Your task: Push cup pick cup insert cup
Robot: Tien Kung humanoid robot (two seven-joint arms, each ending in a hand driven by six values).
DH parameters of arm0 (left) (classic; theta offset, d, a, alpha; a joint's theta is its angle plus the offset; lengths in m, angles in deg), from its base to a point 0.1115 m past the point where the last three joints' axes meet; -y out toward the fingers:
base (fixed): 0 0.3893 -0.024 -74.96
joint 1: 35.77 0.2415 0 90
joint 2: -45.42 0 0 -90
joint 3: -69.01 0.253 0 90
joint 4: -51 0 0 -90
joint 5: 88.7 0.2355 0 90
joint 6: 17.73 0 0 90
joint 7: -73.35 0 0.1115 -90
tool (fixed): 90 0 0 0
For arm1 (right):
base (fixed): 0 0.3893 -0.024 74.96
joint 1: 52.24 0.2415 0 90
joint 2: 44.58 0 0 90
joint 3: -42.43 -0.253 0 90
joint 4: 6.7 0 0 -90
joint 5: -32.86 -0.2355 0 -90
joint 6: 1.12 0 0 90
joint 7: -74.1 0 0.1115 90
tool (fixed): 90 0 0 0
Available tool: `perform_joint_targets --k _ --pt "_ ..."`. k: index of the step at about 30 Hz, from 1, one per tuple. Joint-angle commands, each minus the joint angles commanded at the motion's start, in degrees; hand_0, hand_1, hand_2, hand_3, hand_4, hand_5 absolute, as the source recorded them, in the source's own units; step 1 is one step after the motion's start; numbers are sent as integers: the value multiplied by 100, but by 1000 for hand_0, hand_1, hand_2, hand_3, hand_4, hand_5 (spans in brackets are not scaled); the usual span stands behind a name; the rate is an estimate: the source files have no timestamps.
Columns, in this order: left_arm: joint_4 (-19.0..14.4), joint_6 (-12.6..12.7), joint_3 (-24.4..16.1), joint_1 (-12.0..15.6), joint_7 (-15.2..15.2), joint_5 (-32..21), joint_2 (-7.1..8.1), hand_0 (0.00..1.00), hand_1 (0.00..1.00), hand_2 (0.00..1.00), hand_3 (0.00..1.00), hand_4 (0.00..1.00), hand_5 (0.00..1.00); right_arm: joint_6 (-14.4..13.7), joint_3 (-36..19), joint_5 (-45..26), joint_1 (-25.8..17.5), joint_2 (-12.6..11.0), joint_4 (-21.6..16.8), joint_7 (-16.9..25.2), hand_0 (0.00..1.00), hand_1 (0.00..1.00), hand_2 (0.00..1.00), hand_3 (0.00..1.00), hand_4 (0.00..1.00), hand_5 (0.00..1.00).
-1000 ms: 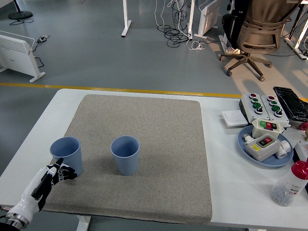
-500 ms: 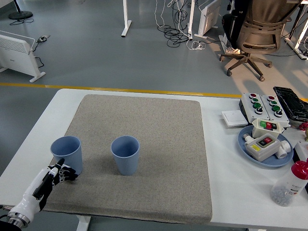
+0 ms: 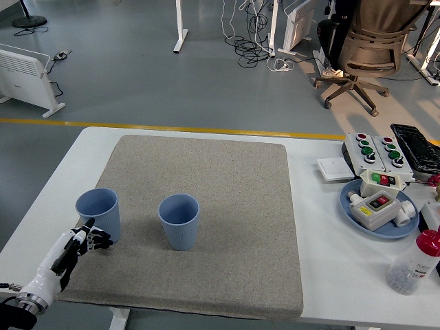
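Counting left to right: two blue cups, one grey mat, one white table, one robot hand in view.

Left hand enters from the lower left corner of the frame, white and black, lying low over the mat's left edge. Its fingers are loosely curled and hold nothing; the fingertips sit by the lower side of the left cup, very close to it, though actual contact cannot be told. No right arm shows.

Left cup stands upright near the left edge of the mat, lower left of the frame, mouth up, nothing visible inside. Centre cup stands upright to its right, near the mat's middle, also with nothing visible inside. The two cups are apart, with bare mat between them.

Open room: the mat's whole upper half and its right half are bare. The table shows a narrow white strip left of the mat and a wider strip on the right.

Right edge of the frame, off the mat: one blue plate holding two small button boxes, one with a red button, one with red and green. Above it, one white box with several buttons, a flat white square, and a black tray cut off by the frame. Lower right, one clear bottle with a red cap, grey contents at its bottom.
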Motion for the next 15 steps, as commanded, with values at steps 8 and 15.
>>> perform_joint_targets --k 8,15 --pt "281 47 183 -341 59 -49 -35 626 576 468 421 604 998 -2 -62 109 -31 13 -5 -35 667 604 616 565 100 448" --pt "652 71 184 -705 116 -137 -188 628 577 468 420 599 998 -3 -84 152 -61 27 -8 -53 667 604 618 565 100 449"
